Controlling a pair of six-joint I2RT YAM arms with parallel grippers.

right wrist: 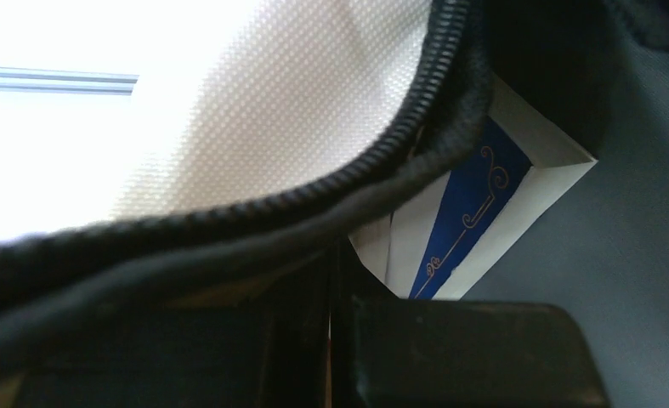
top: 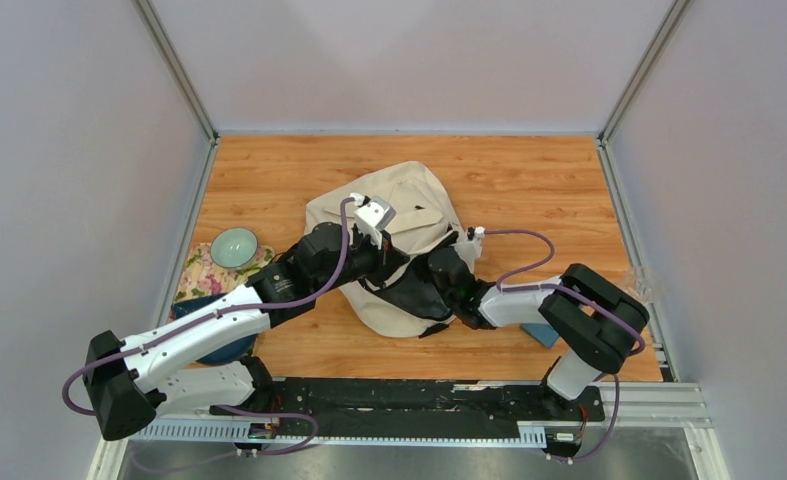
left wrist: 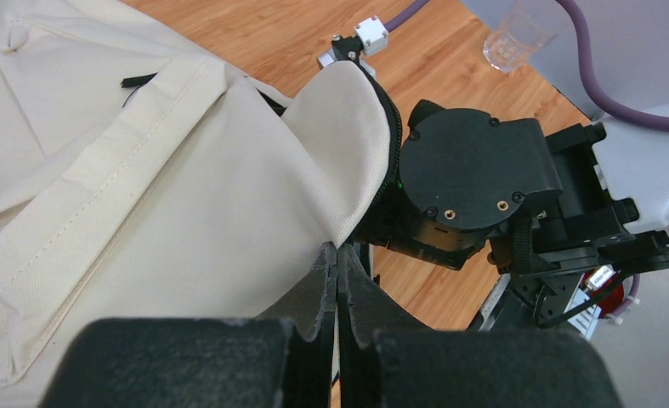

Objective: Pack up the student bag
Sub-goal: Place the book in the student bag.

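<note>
On wooden tabletop (top: 529, 180) between grey walls (top: 69, 150) lies the student bag (top: 419, 192).

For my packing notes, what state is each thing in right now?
student bag: lying down, unzipped
left tool: shut on the bag's flap
right tool: shut, at the bag's opening
blue-and-white item: inside the bag
bowl: upright
glass: upright
</note>
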